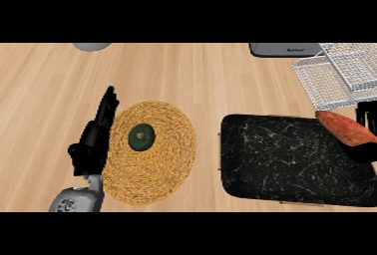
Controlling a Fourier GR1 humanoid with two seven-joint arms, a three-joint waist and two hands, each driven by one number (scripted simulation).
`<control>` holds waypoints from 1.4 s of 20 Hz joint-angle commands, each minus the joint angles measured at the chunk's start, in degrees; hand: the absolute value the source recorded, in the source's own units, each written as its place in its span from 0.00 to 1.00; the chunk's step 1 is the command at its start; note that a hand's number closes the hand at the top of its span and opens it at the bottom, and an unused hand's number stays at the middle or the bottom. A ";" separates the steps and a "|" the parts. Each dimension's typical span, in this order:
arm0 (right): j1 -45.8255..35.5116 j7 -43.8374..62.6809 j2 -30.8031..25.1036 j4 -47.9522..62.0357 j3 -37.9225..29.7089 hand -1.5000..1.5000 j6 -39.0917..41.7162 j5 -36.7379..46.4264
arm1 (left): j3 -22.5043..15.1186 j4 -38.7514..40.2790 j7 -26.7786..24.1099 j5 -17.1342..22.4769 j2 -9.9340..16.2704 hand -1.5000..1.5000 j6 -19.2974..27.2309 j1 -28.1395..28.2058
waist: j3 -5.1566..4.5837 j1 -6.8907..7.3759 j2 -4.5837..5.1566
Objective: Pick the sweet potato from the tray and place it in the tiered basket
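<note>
Sweet potato [344,128] lifted at right edge of view, above right edge of black marbled tray [294,159], held in right hand [365,134], dark fingers curled round its far end; hand mostly cut off by view's edge. Pick step judged complete. Remaining: carry toward wire tiered basket [335,79] at far right corner of counter [191,74], lower in, release. Left hand [92,144] resting with straight fingers at left rim of woven round mat [151,154]; dark green avocado-like item [141,137] on mat
</note>
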 commanded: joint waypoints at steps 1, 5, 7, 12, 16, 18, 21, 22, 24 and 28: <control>-2.61 1.90 -2.69 -8.99 -6.38 1.00 5.48 -4.55 | -0.30 -0.73 -0.78 -0.07 0.21 0.50 -0.28 1.95 | -0.02 -0.23 -0.13; -6.87 3.83 -6.77 -14.04 -13.83 1.00 16.28 -11.07 | 1.45 -0.65 -1.13 1.10 1.62 0.50 -1.42 1.14 | -0.02 -0.03 -0.05; -7.16 4.21 -7.17 -16.20 -18.05 1.00 19.12 -14.87 | -0.11 -1.48 0.40 0.94 -0.11 0.50 -1.01 0.83 | 0.00 -0.18 -0.08; -20.03 8.06 -11.03 -7.30 -20.33 1.00 24.64 -17.56 | -0.15 -0.28 2.06 0.19 0.31 0.50 -0.61 -1.89 | 0.01 0.94 0.21; -28.87 14.01 -5.87 -2.24 -21.48 1.00 26.31 -22.32 | -1.04 0.95 1.83 -0.17 -1.11 0.50 0.81 -3.61 | -0.02 1.59 0.33; -31.43 15.15 -5.38 0.71 -23.90 1.00 26.23 -24.37 | 3.03 3.41 -1.28 2.65 2.00 0.50 -1.98 -4.23 | -0.03 1.30 0.40; -32.78 10.76 -8.41 7.60 -18.78 1.00 20.75 -21.07 | -0.38 1.50 1.99 -0.66 -0.95 0.50 0.85 -4.20 | 0.04 1.11 0.36; -30.44 9.26 -9.23 7.38 -18.82 1.00 20.15 -20.87 | 0.86 2.48 -2.45 0.95 0.08 0.50 -0.64 -1.52 | 0.03 0.88 0.30; -34.84 9.69 -8.90 13.27 -17.99 1.00 16.00 -19.27 | 0.08 2.32 -0.08 -0.49 0.31 0.50 -0.44 -3.30 | 0.04 1.22 0.39; -34.74 3.82 -11.01 22.17 -14.40 1.00 7.87 -13.84 | 0.94 2.19 -0.08 0.95 0.27 0.50 -1.14 -2.88 | 0.06 1.42 0.58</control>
